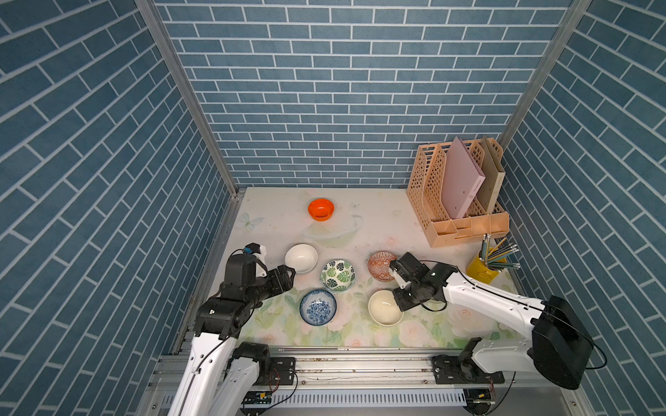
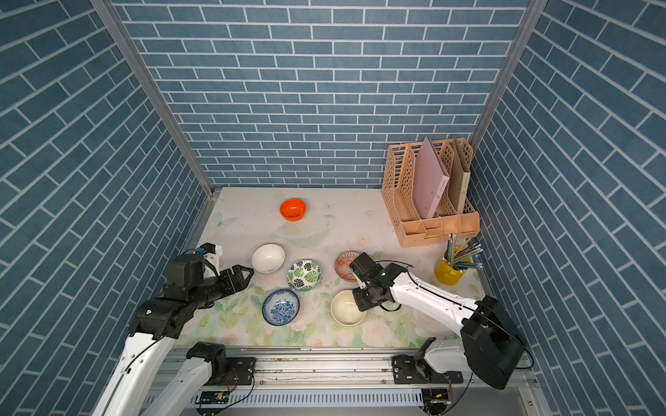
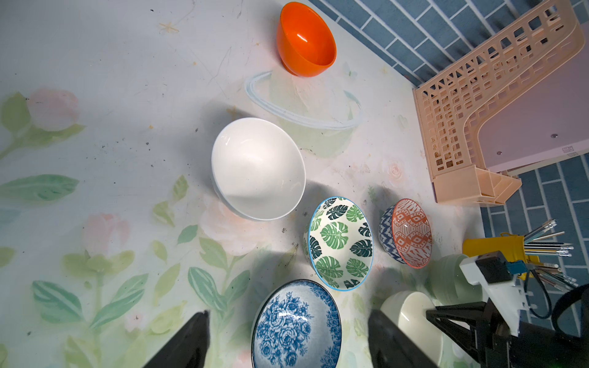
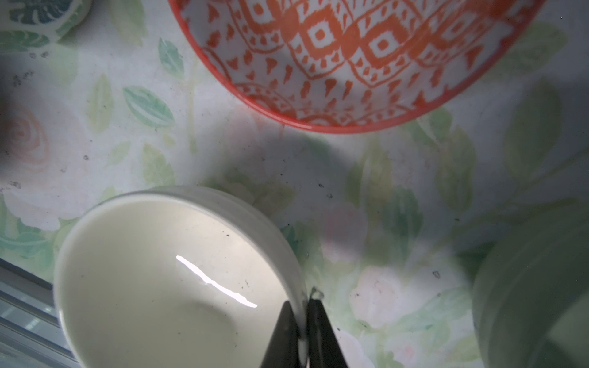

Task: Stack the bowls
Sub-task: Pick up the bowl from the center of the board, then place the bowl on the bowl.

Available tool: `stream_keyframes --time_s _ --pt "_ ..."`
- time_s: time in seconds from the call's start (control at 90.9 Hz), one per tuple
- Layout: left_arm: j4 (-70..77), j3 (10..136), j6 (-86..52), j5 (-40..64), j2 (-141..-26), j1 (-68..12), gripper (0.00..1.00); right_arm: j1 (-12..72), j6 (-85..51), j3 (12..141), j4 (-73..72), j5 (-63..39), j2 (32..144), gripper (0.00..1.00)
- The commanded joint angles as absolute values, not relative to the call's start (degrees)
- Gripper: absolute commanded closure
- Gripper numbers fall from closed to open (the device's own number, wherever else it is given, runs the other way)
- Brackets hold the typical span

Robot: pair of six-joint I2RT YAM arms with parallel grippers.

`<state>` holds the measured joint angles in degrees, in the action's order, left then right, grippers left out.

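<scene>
My right gripper (image 4: pixel 301 306) is shut on the rim of the cream bowl (image 1: pixel 382 306), one finger inside and one outside. Just behind it stands the orange-red geometric bowl (image 4: pixel 350 47). A pale green bowl (image 3: pixel 451 277) stands beside the cream one, hidden under the right arm in both top views. My left gripper (image 1: pixel 290 272) hangs open and empty, next to the white bowl (image 1: pixel 301 258) and behind and left of the blue-white floral bowl (image 3: pixel 296 328). The green-leaf bowl (image 1: pixel 338 275) stands mid-table and the glossy orange bowl (image 1: pixel 320 209) at the back. All bowls stand apart.
A peach file rack (image 1: pixel 457 194) with folders fills the back right corner. In front of it stands a yellow cup with pencils (image 1: pixel 484 268). Blue brick walls close the table on three sides. A metal rail (image 1: pixel 342 363) runs along the front edge.
</scene>
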<state>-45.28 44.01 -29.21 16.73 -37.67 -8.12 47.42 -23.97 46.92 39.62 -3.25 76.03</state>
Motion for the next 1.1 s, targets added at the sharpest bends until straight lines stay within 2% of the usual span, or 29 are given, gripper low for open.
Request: stream_keyframes --time_s 0.0,0.209,0.396,0.539,0.792,0.869,0.935,1.089 --pt "-46.6 45.7 -28.1 16.6 -38.7 -8.2 0.19 48.1 -22.9 51.5 42.3 -4.0 76.3 1.00" --pt "-46.5 50.3 -27.9 17.5 -41.2 -8.2 0.18 49.0 -22.3 58.0 46.0 -4.0 76.0 1.00" --pt "-44.8 55.0 -28.2 26.6 -46.0 -8.2 0.19 49.0 -19.9 67.1 50.6 -2.4 78.6 1.00" --pt "-46.2 60.3 -26.8 24.7 -50.3 -8.2 0.19 49.0 -17.3 73.7 51.2 -0.7 83.5 1.00" --pt "-41.4 60.5 -28.6 25.3 -55.2 -8.6 0.21 49.0 -13.7 84.4 50.4 -1.1 93.2 1.00" --pt "-39.7 59.9 -29.0 25.3 -56.2 -9.3 0.26 49.0 -13.6 88.4 50.6 -0.1 96.0 1.00" --pt "-38.6 59.7 -29.5 25.1 -57.6 -10.6 0.29 49.0 -13.4 91.4 50.5 -0.5 97.8 1.00" --pt "-37.6 61.3 -30.4 19.3 -62.8 -18.3 0.28 48.9 -13.1 97.4 51.4 -1.4 102.2 1.00"
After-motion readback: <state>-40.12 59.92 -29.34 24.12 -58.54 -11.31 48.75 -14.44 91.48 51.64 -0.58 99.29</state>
